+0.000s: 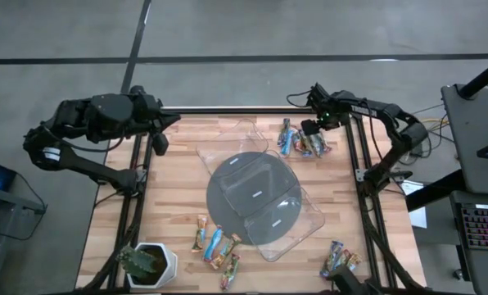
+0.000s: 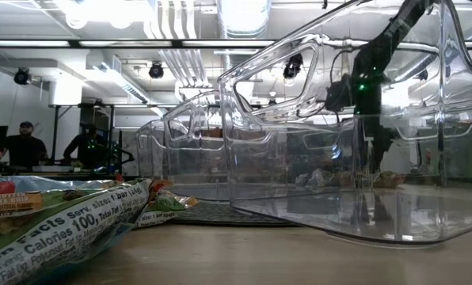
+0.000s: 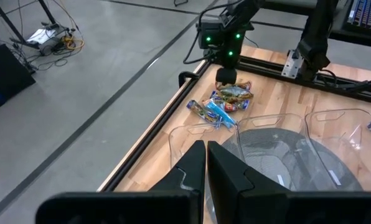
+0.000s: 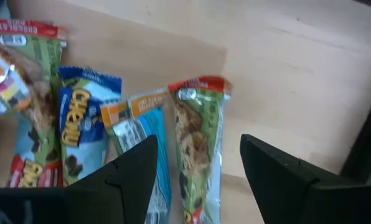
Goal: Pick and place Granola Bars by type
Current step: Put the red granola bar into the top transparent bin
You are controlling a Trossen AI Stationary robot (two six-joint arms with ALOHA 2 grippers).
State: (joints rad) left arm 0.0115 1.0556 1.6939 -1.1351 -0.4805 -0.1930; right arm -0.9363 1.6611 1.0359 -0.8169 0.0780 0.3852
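Granola bars lie in three loose heaps on the wooden table: at the far right [image 1: 301, 143], near left [image 1: 215, 246] and near right [image 1: 341, 260]. My right gripper [image 1: 311, 127] hangs open over the far-right heap [image 3: 226, 99], fingers pointing down. In the right wrist view a green-wrapped bar [image 4: 201, 118] lies flat below the gap between the fingers of my right gripper [image 4: 198, 152], with blue bars [image 4: 83, 124] beside it. I see no touch. My left gripper [image 3: 206, 149] is shut and empty, raised at the table's far left [image 1: 158, 143].
A grey disc [image 1: 228, 201] sits mid-table under three clear plastic trays [image 1: 289, 221], [image 1: 236, 143]. A white-potted plant [image 1: 150, 264] stands at the near left corner. Black frame rails [image 1: 354, 156] run along the table's edges. People stand in the room beyond [image 2: 22, 146].
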